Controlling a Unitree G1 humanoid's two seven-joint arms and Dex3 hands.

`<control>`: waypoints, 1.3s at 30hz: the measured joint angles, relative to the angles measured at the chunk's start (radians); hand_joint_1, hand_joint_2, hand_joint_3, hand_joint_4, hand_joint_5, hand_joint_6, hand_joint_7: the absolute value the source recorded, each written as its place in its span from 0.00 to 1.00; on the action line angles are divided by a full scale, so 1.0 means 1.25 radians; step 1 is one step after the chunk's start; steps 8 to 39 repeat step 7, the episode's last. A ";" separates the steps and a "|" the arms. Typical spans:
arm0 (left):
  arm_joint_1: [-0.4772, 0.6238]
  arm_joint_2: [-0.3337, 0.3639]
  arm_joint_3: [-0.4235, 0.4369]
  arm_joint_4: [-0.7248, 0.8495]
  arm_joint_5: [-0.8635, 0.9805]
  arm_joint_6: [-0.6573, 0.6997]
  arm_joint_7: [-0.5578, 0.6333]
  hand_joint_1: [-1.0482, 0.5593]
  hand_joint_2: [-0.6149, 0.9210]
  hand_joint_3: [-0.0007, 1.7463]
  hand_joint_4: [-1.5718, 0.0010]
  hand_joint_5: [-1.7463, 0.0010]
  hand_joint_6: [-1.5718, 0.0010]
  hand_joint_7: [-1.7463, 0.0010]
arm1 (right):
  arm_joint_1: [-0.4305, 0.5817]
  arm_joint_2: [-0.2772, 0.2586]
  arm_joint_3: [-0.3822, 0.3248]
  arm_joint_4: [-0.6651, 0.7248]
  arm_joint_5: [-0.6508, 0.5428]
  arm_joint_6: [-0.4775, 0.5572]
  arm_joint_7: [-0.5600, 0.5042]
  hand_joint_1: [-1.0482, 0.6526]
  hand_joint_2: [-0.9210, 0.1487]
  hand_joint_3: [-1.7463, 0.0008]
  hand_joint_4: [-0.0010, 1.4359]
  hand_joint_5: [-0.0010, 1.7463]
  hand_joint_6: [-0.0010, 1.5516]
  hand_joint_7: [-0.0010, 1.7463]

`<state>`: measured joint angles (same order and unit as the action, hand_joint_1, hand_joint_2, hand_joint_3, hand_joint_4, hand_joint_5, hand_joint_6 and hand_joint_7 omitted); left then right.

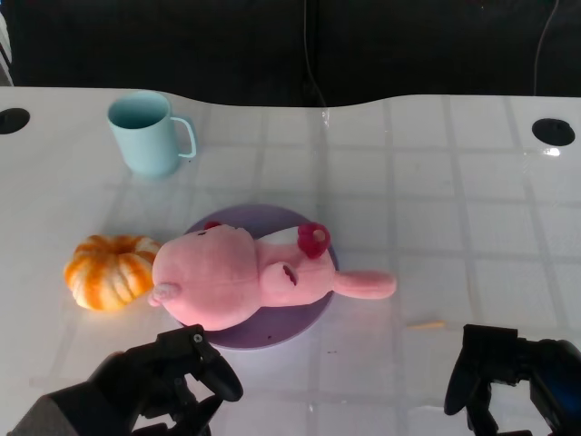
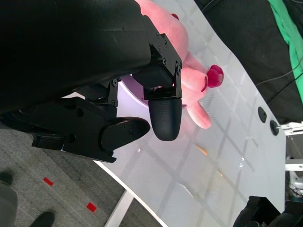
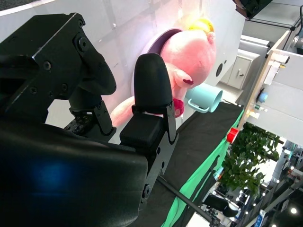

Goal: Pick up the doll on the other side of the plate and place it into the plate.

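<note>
Your fingers (image 1: 218,377) on the left hand (image 1: 172,372) look loosely apart in the head view and hold nothing; the right hand (image 1: 495,377) at the near right is likewise empty, its fingers hanging apart. The doll (image 1: 245,272) already lies across the purple plate (image 1: 304,318), just far of the left hand and well left of the right hand. Its long axis runs left to right, head to the left and one pink limb reaching off the plate's right edge onto the table (image 1: 454,200). The left hand is clearly the nearer. An orange pumpkin (image 1: 111,270) sits touching or just beside the doll's head, a mug (image 1: 145,133) stands far left, and a small stick (image 1: 425,323) lies near the right hand.

In the left wrist view your left hand (image 2: 142,113) shows fingers (image 2: 164,118) spread with no object between them; the doll (image 2: 189,80) lies just beyond the fingertips.

In the right wrist view your right hand (image 3: 118,109) has one of its fingers (image 3: 150,82) standing up, clear of anything; the doll (image 3: 189,56) and mug (image 3: 204,98) lie well beyond it.

No brand, label or writing can be read in any view. Judging by this, the placing looks done.
</note>
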<state>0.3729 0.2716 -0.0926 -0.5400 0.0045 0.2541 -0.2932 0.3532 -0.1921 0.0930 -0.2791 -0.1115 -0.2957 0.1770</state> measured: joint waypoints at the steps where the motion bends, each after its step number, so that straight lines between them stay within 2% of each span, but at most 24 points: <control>1: 0.000 -0.003 0.000 0.002 -0.001 0.000 0.000 0.60 0.95 0.39 0.61 0.07 0.64 0.17 | -0.001 0.000 0.000 0.004 -0.001 -0.004 0.000 0.73 0.57 0.12 0.63 1.00 0.52 0.87; 7: 0.000 -0.007 0.006 0.008 -0.006 -0.006 0.000 0.60 0.92 0.44 0.61 0.07 0.64 0.17 | -0.002 0.004 0.001 0.009 -0.003 -0.012 0.000 0.72 0.57 0.13 0.62 1.00 0.52 0.85; 39: 0.000 -0.007 0.006 0.008 -0.006 -0.006 0.000 0.60 0.92 0.44 0.61 0.07 0.64 0.17 | -0.002 0.004 0.001 0.009 -0.003 -0.012 0.000 0.72 0.57 0.13 0.62 1.00 0.52 0.85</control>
